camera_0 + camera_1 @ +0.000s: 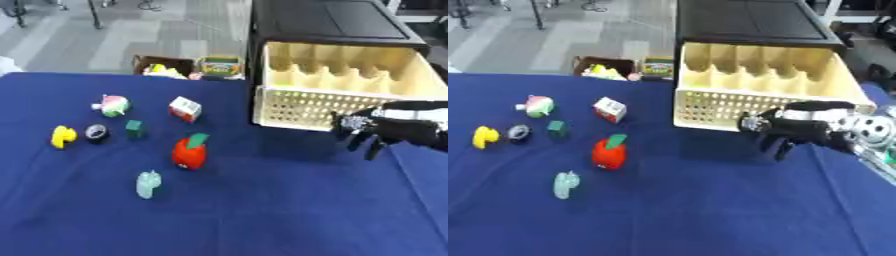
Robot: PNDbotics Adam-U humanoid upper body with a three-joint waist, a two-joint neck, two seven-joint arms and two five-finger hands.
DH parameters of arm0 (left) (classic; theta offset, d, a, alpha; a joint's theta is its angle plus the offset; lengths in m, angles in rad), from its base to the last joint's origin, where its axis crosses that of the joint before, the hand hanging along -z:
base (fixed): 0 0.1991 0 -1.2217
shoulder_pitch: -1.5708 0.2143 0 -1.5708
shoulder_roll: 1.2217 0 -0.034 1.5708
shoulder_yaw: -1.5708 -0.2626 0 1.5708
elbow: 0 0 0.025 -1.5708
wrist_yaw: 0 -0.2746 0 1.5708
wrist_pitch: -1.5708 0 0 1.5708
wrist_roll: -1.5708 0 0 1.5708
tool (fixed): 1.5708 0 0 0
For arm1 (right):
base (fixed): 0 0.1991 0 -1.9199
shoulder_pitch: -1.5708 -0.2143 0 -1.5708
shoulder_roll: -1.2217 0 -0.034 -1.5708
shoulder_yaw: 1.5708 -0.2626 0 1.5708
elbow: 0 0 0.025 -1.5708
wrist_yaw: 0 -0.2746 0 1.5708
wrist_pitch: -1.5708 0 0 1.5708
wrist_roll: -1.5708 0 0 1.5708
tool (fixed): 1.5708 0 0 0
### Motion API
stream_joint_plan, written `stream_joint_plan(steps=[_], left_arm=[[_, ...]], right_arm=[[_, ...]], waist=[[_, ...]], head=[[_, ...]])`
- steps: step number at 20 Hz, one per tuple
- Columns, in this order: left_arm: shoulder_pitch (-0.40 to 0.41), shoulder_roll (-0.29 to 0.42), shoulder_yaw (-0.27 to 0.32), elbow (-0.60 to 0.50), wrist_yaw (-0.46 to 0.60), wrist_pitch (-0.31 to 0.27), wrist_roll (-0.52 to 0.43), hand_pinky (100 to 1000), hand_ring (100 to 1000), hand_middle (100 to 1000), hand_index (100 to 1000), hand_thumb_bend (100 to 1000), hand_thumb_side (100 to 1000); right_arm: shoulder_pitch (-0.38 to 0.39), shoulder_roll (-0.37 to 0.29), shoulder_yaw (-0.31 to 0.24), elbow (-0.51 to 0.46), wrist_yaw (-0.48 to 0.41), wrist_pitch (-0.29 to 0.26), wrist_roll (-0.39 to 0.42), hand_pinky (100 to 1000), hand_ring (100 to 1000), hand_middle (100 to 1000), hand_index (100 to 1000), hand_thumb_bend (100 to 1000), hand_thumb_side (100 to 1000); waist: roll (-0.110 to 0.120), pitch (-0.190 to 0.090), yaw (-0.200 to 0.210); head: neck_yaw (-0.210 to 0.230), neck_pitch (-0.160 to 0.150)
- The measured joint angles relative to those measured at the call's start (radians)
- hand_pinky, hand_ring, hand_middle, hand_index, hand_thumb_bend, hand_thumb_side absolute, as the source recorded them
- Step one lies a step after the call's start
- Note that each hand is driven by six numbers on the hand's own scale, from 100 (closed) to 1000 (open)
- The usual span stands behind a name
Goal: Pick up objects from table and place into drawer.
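Several small toys lie on the blue cloth at the left: a red apple with a green leaf point(189, 152), a pale green figure point(148, 184), a white and red box point(185, 108), a green and pink toy point(112, 105), a small green block point(134, 129), a dark ring point(96, 133) and a yellow toy point(62, 136). The cream drawer point(308, 106) stands pulled out of a black cabinet point(328, 22) at the back right. My right hand point(791, 133) hovers just before the drawer's front, fingers hanging relaxed, holding nothing. The left hand is out of sight.
A cardboard box point(162, 65) and a crayon box point(220, 65) sit on the floor beyond the table's far edge. Bare blue cloth point(262, 215) spreads across the near half of the table.
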Motion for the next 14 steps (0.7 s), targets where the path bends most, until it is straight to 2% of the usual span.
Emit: stream_joint_plan(steps=[7, 14], left_arm=[[0.002, -0.008, 0.003, 0.0, 0.0, 0.0, 0.0, 487, 535, 511, 796, 100, 649], [0.003, -0.01, 0.005, 0.0, 0.0, -0.002, 0.002, 488, 535, 510, 794, 100, 649]], right_arm=[[-0.044, 0.038, -0.001, 0.082, 0.019, 0.008, -0.008, 716, 824, 850, 896, 100, 1000], [-0.072, 0.072, -0.012, 0.121, 0.049, 0.027, -0.027, 724, 827, 848, 892, 100, 1000]], waist=[[0.0, 0.001, 0.013], [0.0, 0.004, 0.02]], head=[[-0.009, -0.008], [-0.012, -0.01]])
